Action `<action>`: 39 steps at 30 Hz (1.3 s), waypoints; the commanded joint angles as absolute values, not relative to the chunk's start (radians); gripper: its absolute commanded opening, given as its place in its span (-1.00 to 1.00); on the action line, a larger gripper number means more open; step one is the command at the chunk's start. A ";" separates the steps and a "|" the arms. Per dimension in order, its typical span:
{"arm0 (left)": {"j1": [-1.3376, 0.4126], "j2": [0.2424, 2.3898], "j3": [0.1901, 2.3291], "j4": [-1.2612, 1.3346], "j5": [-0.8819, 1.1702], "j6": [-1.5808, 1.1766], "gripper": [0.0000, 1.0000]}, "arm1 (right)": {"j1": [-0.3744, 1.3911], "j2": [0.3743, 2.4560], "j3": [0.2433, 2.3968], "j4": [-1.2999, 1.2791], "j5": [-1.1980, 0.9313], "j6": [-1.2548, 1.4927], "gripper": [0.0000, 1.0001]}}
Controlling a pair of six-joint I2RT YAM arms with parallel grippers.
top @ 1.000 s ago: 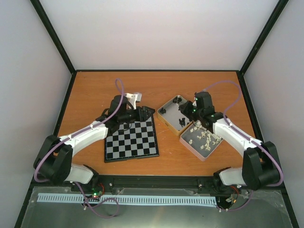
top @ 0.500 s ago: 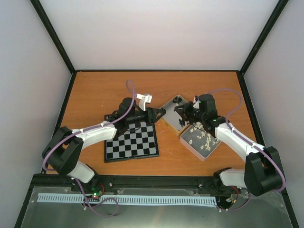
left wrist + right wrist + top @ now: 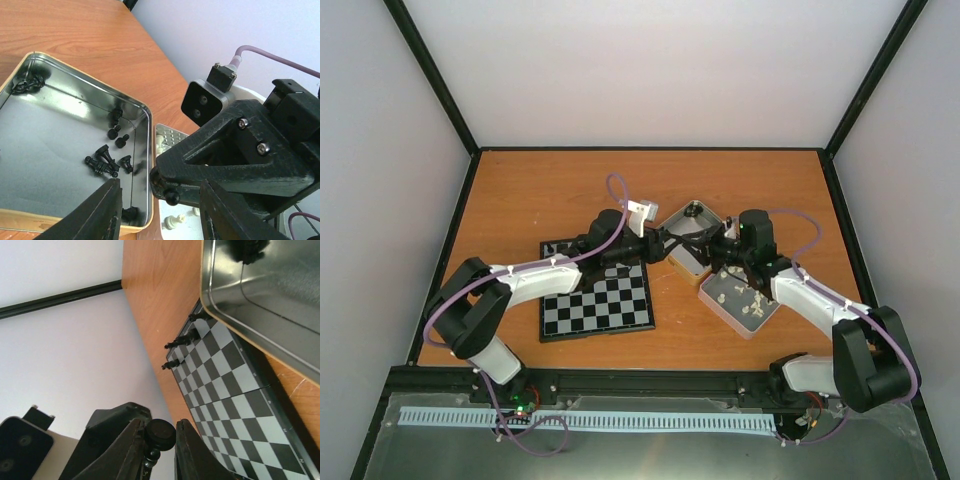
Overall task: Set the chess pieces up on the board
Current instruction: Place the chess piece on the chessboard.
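From above, both arms reach into the middle of the counter and meet nose to nose over a silver tin that sits just right of the board. The left end effector comes in across the board's upper right corner. The right end effector faces it from the other side, very close. Lower right, a second tin holds pale chessmen, and the right forearm passes over it.

Through the left wrist camera, that arm's fingers stand apart at the bottom edge with nothing gripped. The right end effector pushes in from the right and fills that half of the frame, a small black chessman nipped at its tip, showing in the gap between the left fingers. To the left lies the silver tin, with a handful of dark chessmen lying loose on its floor and a clump in its far corner. A corner of the second tin peeks out behind the black arm.

Through the right wrist camera, the fingers are clamped on the black chessman, its round head showing between them. The left end effector looms at lower left, just beside it. The board runs from the centre to lower right, with a few black chessmen upright along its far edge. The silver tin's rim fills the upper right.
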State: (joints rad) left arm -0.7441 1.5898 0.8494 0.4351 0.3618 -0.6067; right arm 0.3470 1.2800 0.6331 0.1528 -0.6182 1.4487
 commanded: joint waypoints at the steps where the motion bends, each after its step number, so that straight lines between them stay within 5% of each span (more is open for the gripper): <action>1: -0.753 1.604 0.872 0.486 0.352 -0.583 -0.13 | 0.339 1.287 0.606 0.251 -0.664 1.559 -0.65; 10: -0.755 1.612 0.856 0.512 0.400 -0.585 -0.46 | 0.339 1.295 0.600 0.273 -0.681 1.598 -0.65; 18: -0.755 1.607 0.838 0.531 0.406 -0.596 -0.47 | 0.338 1.302 0.590 0.298 -0.683 1.620 -0.64; 28: -0.755 1.616 0.841 0.534 0.380 -0.595 -0.83 | 0.339 1.298 0.586 0.311 -0.699 1.645 -0.62; 34: -0.755 1.600 0.832 0.511 0.357 -0.594 -0.96 | 0.339 1.302 0.578 0.309 -0.696 1.644 -0.51; 39: -0.755 1.592 0.831 0.463 0.333 -0.590 -0.97 | 0.340 1.310 0.588 0.249 -0.685 1.582 -0.18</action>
State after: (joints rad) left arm -0.7479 1.6028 0.8272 0.4786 0.3660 -0.6075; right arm 0.3462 1.2976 0.5880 0.2829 -0.6861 1.6318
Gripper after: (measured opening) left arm 0.055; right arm 0.349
